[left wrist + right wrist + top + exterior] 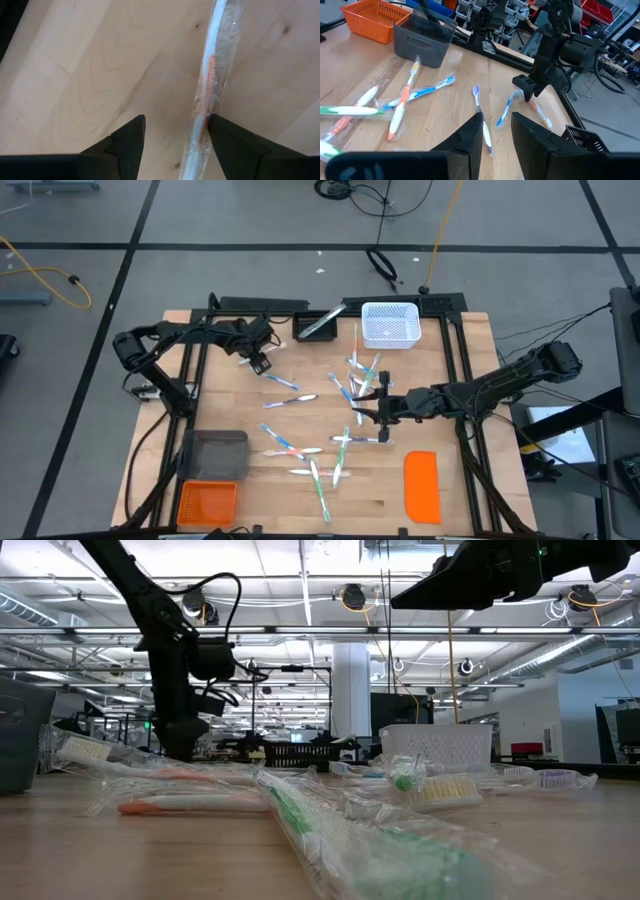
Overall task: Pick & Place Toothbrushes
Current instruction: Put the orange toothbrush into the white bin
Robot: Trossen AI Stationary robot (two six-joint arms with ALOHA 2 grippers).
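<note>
1. The left gripper (259, 363) sits in the upper left of the high view, low over the table (460, 390), near the black basket (318, 323).
2. In the left wrist view its fingers (127, 145) stand apart, and a wrapped orange brush (207, 95) lies on the wood between them, close against one finger; the fingers do not look clamped on it.
3. The right gripper (362, 406) is at the centre of the high view, reaching in from the right edge above the scattered brushes.
4. In the right wrist view its fingers (470, 137) show a narrow gap with only bare table, a purple brush (481, 112) and a blue one seen through it; whether they pinch anything I cannot tell from here.
5. The toothbrushes (315, 430) lie spread over the middle of the table, from just below the white basket (389, 323) at top centre down to the lower centre.
6. All are in clear wrappers, several crossing one another; in the low view a green one (330, 830) fills the foreground.
7. A grey bin (218, 452) and an orange basket (206, 501) stand at lower left.
8. An orange lid (422, 485) lies flat at lower right, apart from the brushes.
</note>
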